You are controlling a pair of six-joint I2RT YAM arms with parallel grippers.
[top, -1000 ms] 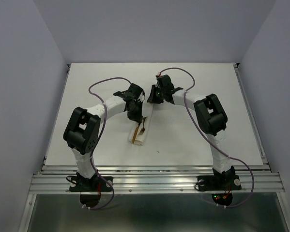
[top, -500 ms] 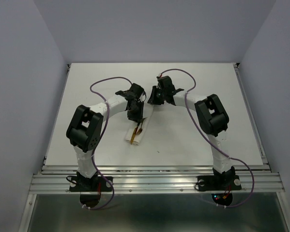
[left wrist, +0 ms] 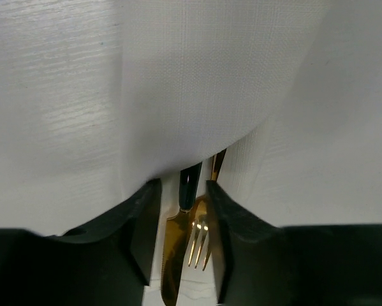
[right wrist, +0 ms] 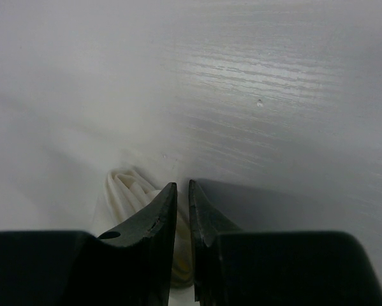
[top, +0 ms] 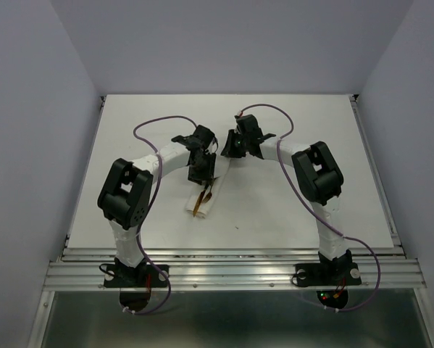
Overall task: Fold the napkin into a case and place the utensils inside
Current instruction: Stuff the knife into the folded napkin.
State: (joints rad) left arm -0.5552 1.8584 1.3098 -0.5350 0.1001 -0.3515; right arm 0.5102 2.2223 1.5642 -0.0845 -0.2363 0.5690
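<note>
**Risk: utensils dragged out, case unfolding**

The utensils [left wrist: 178,248] protrude from the near end of the case [left wrist: 197,83], mid-tabletop [top: 311,210]. The left gripper [left wrist: 183,188] is spread astride them; a crooked retreat could drag them out. Farther back, the right gripper [right wrist: 182,188] pinches the case's bunched end; a tug could unfold it. Open room lies left, right and far.

A robotics lab test cell — a white table [top: 311,210] boxed in by plain pale walls [top: 28,145] at the back and both sides. Along its near edge runs a slotted aluminium rail [top: 231,272] with the left arm [top: 130,210] and the right arm [top: 322,188] bolted on side by side, purple cables [top: 153,122] looping off each.
</note>
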